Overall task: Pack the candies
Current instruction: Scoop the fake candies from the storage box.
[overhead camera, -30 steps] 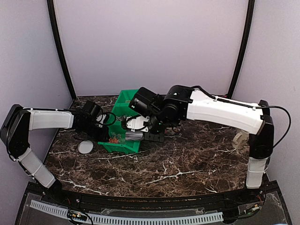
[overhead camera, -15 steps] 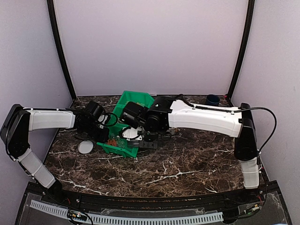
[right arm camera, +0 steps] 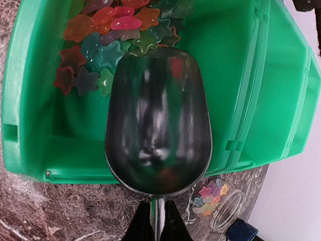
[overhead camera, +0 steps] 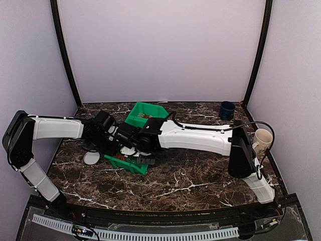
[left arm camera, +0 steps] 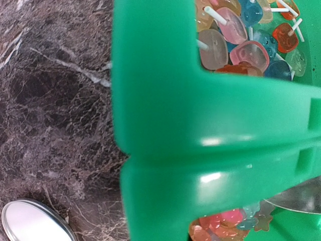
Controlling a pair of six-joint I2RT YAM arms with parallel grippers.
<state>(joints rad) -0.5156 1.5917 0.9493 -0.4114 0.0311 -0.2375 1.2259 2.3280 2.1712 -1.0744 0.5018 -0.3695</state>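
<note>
Right arm (overhead camera: 195, 138) swung left over bin (right arm camera: 281, 100) | right gripper (right arm camera: 154, 226) clamps scoop (right arm camera: 158, 120) near candies (right arm camera: 108, 40) | left gripper (overhead camera: 111, 138) closed

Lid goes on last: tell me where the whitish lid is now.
In the top view, the lid lies flat on the marble table, on the left, just left of the green bin.

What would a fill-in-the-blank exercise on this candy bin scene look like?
1. The right claw holds a metal ___ above the bin.
2. The candies just ahead of it are shaped like ___.
3. The bin's plastic is coloured ___.
4. The whitish lid lies outside the bin, flat on the ___.
Missing words: scoop; stars; green; table.
</note>
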